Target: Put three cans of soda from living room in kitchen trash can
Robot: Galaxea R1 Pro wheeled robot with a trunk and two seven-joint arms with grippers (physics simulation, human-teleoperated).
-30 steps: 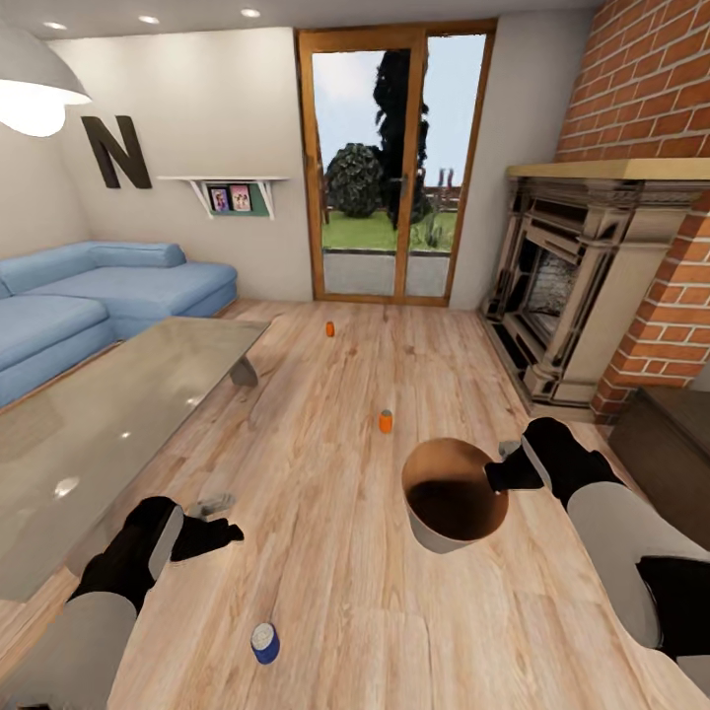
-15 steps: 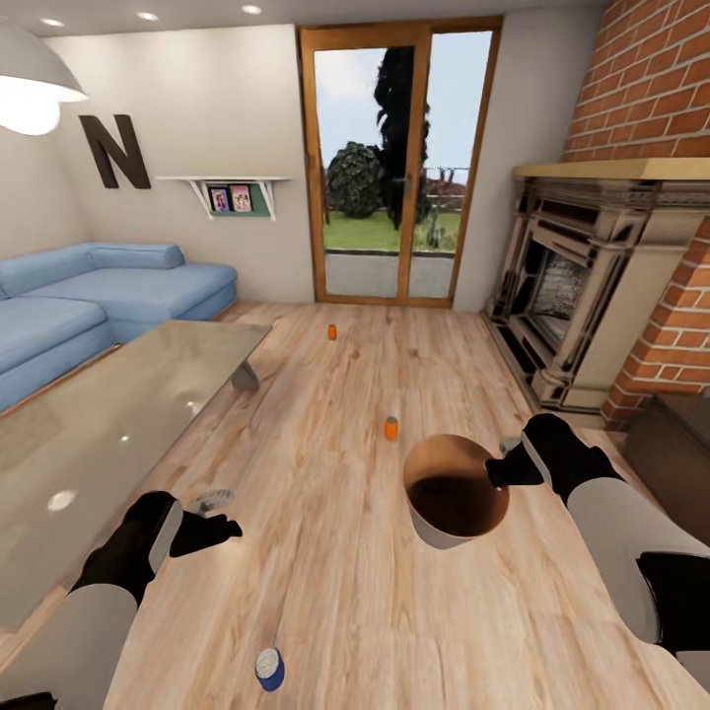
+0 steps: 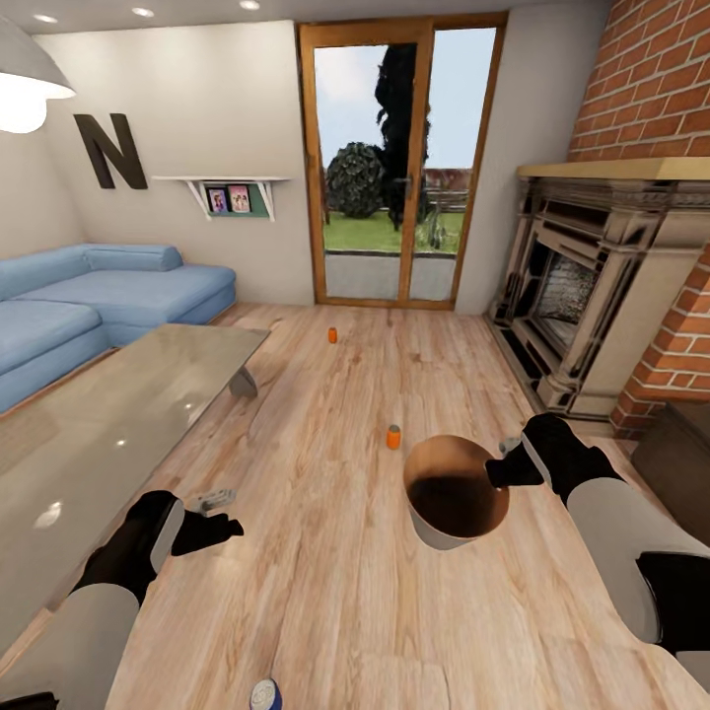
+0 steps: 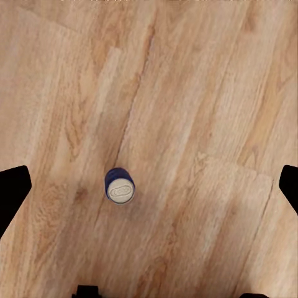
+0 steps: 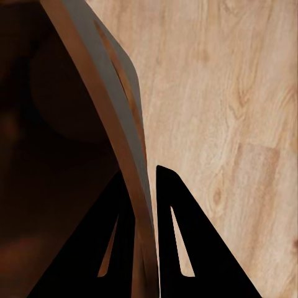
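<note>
Ahead, in the head view, the living room is seen: a light blue sofa at the left, a grey-topped coffee table in front of it, wood-framed glass doors at the far wall and a brick fireplace at the right. One orange can is stood upright on the wood plank floor far off near the doors, and a second orange can is stood nearer, just beyond the trash can. The trash can is held off the floor by its rim in the right gripper, tilted so that its copper-brown inside is shown. The dark blue can is seen at the lower edge of the picture, on the floor, near the left arm. The left gripper is held out over the floor beside the table edge; nothing is seen in it.

From the left wrist view, the dark blue can is seen from above, upright on the planks, its grey top showing. The left gripper's fingers are spread wide at either edge, well apart from the can, with nothing between them.

From the right wrist view, the trash can's thin wall is clamped between the two dark fingers of the right gripper, one inside the bin and one outside, with wood floor at the side.
</note>
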